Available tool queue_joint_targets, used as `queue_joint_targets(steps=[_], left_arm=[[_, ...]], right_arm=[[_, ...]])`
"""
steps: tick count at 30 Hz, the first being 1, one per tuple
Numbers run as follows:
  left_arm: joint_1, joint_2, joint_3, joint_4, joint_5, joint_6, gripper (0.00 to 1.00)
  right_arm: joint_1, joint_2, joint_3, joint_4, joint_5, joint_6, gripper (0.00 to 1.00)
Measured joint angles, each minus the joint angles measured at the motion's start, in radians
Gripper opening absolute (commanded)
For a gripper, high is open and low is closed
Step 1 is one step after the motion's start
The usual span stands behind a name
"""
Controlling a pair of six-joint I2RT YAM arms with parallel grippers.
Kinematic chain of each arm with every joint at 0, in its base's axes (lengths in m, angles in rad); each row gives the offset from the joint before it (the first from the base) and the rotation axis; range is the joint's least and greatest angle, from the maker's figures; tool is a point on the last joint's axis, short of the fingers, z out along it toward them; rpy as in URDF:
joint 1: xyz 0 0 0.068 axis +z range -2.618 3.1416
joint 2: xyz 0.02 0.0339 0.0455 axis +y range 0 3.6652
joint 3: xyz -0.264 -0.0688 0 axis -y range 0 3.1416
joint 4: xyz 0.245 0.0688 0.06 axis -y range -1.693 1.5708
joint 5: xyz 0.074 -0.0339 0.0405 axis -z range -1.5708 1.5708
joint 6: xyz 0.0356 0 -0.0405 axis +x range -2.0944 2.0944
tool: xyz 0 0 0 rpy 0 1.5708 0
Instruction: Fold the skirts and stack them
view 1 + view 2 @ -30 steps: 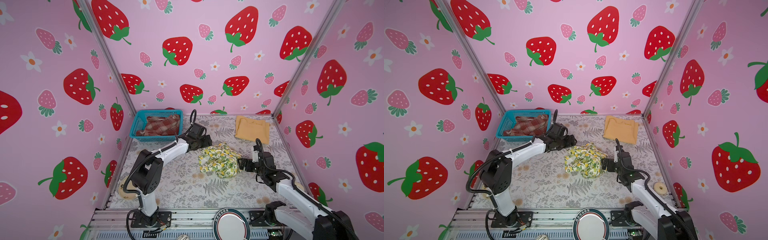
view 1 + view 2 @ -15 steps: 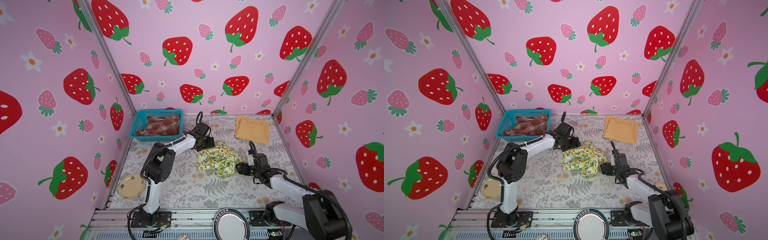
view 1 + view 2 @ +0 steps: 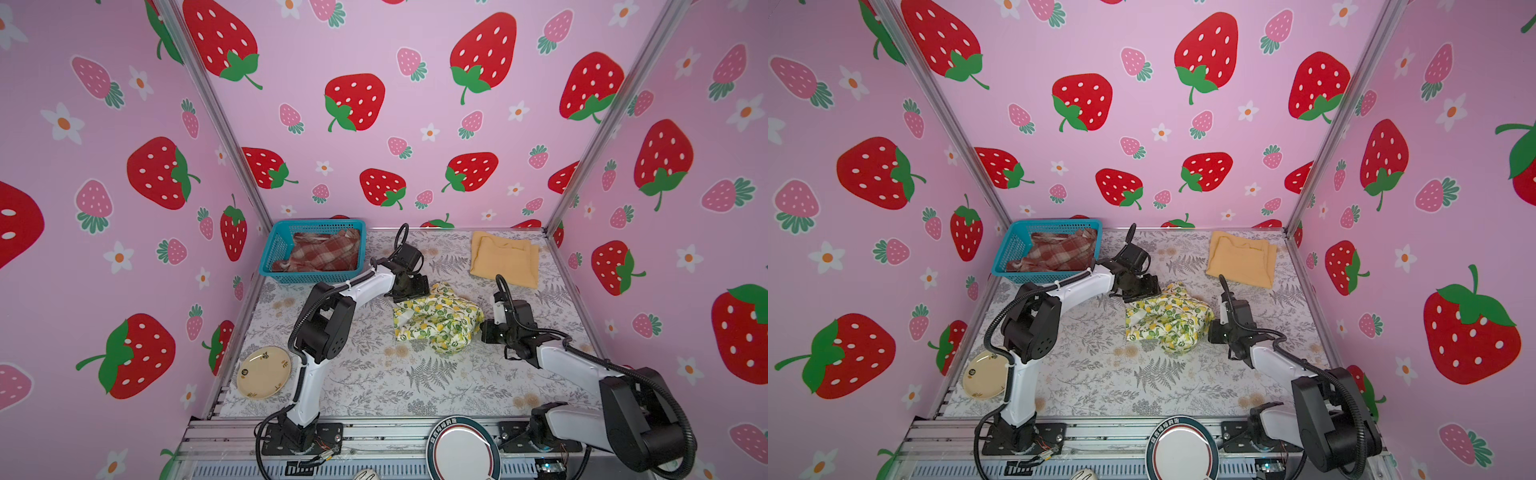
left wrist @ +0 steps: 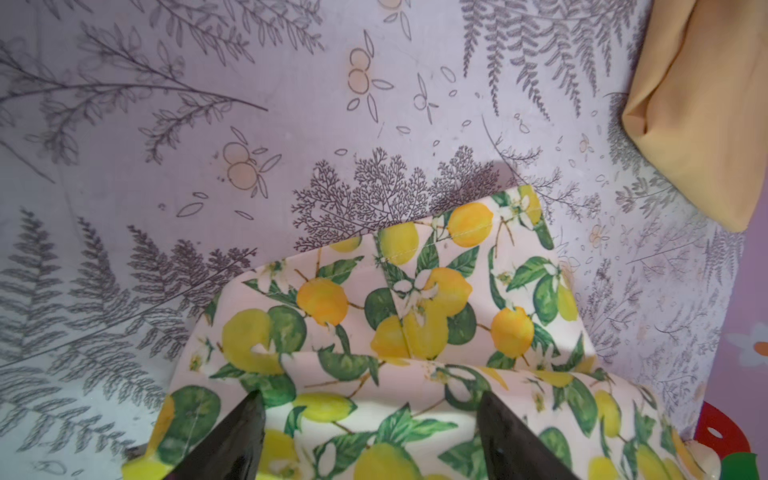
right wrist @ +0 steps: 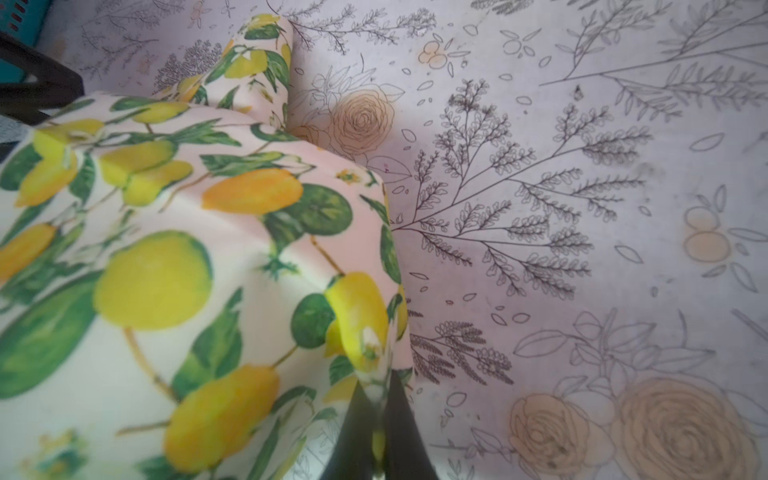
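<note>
The lemon-print skirt lies bunched in the middle of the table. My right gripper is at its right edge, shut on a pinched fold of the lemon cloth. My left gripper is open over the skirt's far-left corner, with cloth lying between its fingers. The mustard-yellow skirt lies folded at the back right. The plaid skirt lies crumpled in the basket.
A teal mesh basket stands at the back left. A cream plate lies at the front left by the wall. A round white disc sits on the front rail. Pink strawberry walls close in three sides.
My right gripper has moved in to the lemon skirt's edge and shut on it. My left arm has swung its elbow inward, and its gripper stays open at the skirt's far corner.
</note>
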Motion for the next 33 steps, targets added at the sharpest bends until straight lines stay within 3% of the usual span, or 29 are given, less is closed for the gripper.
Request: queue_joint_targets(steps=[12, 26, 33], left_arm=[[0.006, -0.187, -0.109, -0.011, -0.116, -0.001, 0.83], [-0.013, -0.234, -0.375, 0.158, -0.077, -0.181, 0.85], [-0.015, -0.235, -0.38, 0.256, -0.058, -0.253, 0.85]], right_arm=[[0.0, -0.092, 0.148, -0.142, 0.094, -0.043, 0.0], [0.0, -0.192, 0.172, -0.3, 0.137, -0.074, 0.0], [0.002, -0.198, 0.172, -0.32, 0.123, -0.073, 0.0]])
